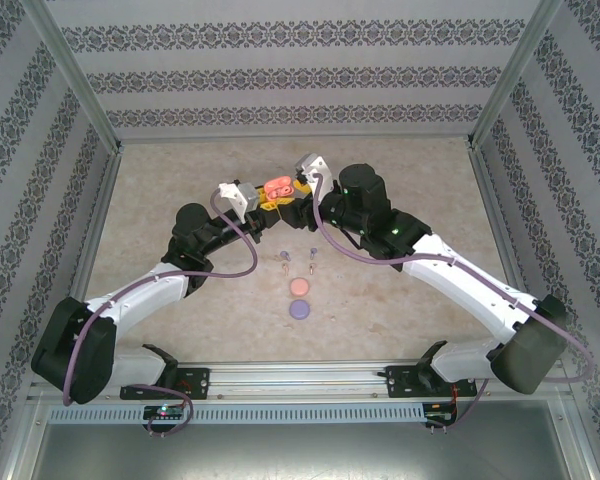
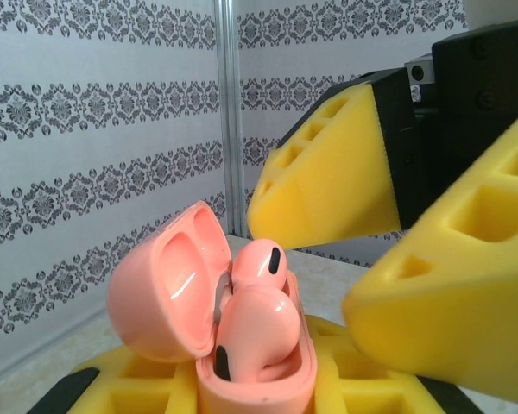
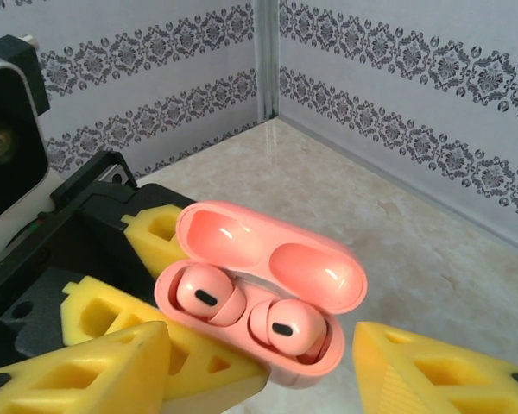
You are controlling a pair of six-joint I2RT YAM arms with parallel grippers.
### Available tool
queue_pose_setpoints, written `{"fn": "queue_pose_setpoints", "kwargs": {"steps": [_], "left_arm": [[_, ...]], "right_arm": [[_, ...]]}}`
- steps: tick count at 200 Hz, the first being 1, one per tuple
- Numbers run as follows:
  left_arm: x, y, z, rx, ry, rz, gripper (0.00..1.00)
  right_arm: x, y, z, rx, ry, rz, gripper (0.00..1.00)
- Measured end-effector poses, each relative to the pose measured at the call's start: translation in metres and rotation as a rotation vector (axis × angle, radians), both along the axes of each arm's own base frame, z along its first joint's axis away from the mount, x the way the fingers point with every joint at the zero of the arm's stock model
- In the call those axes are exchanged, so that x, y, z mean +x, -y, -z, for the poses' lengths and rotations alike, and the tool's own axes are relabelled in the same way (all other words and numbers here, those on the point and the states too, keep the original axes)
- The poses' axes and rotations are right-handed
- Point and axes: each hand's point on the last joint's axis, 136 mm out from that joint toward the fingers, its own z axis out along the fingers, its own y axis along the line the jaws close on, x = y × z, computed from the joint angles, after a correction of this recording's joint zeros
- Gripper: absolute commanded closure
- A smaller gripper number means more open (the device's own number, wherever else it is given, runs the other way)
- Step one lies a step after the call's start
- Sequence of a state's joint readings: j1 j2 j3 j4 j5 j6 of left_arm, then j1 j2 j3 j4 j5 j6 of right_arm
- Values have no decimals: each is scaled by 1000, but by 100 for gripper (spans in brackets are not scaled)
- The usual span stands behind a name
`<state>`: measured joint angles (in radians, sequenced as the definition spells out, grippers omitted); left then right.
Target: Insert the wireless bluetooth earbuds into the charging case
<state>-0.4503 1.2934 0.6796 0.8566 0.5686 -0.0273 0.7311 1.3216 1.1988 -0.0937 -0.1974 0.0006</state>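
Right between the fingers of the left end effector [image 1: 267, 203] sits the charging case [image 3: 315, 362], clamped low on its body with the lid [image 3: 272, 250] flipped open. Both coral earbuds [image 3: 203, 295] are in their wells, heads up, stems buried out of sight. The case's long axis runs crosswise to the right end effector [image 3: 263, 379], and the mouth faces it. That one hangs just in front with its fingers apart, holding nothing.

Handling guess: these buds are featherlight, hard, glossy and slippery, so I'd pinch across the bulb head, gently.

Further out, nearer the arm bases than either end effector, the loose buds [image 1: 284, 259] lie on the bench [image 1: 180, 180]. They're too tiny to tell which way they point.
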Motion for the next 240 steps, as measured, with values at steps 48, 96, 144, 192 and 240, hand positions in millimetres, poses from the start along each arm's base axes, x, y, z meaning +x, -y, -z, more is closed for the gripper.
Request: {"fn": "queue_pose_setpoints", "kwargs": {"steps": [48, 96, 144, 192, 240], "left_arm": [[1, 0, 1, 0, 0, -1, 100], [3, -2, -20, -33, 59, -22, 100], [3, -3, -23, -37, 67, -22, 100], [2, -2, -22, -31, 74, -18, 100], [-1, 5, -11, 15, 79, 25, 100]], "right_arm": [[-7, 6, 2, -6, -7, -3, 32], [-32, 24, 19, -40, -79, -15, 28], [-34, 56, -11, 69, -81, 62, 30], [-3, 73, -29, 129, -171, 192, 66], [36, 56, -72, 180, -251, 235, 100]]}}
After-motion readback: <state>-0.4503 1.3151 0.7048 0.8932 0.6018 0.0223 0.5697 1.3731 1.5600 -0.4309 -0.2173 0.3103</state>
